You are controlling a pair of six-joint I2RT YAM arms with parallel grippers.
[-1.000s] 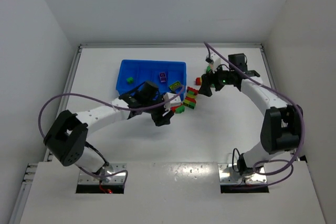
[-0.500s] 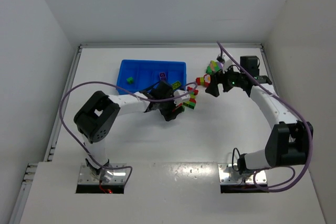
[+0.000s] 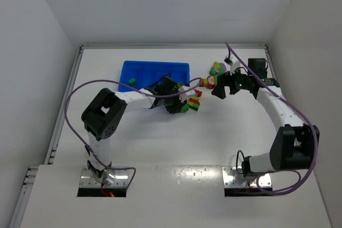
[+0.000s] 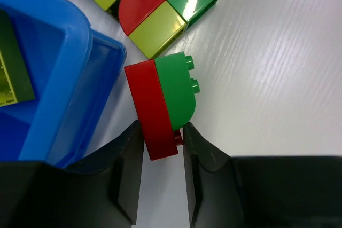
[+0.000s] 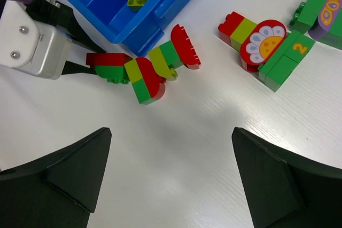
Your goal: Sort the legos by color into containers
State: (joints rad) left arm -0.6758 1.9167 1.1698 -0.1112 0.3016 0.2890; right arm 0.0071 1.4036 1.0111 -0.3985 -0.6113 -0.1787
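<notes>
Top external view: the blue tray (image 3: 144, 70) sits left of centre on the table (image 3: 160, 142), with a green brick (image 3: 131, 81) in a left-hand compartment. Just off the tray's near right corner, the left pincer (image 4: 160, 142) is pressed onto the red half of a red-green pair (image 4: 165, 100) lying on the table. A mixed clump (image 4: 160, 9) lies just beside the pair.

The step in hand looks like the pick-up, with the grip made and the lift not yet done. The pair joins two colours, so it likely needs splitting before either half goes in a compartment.

Further right, the right pincer (image 5: 171, 132) hangs spread wide and empty, near a flower cluster (image 5: 267, 41). It is placed to help pull the pair apart.
</notes>
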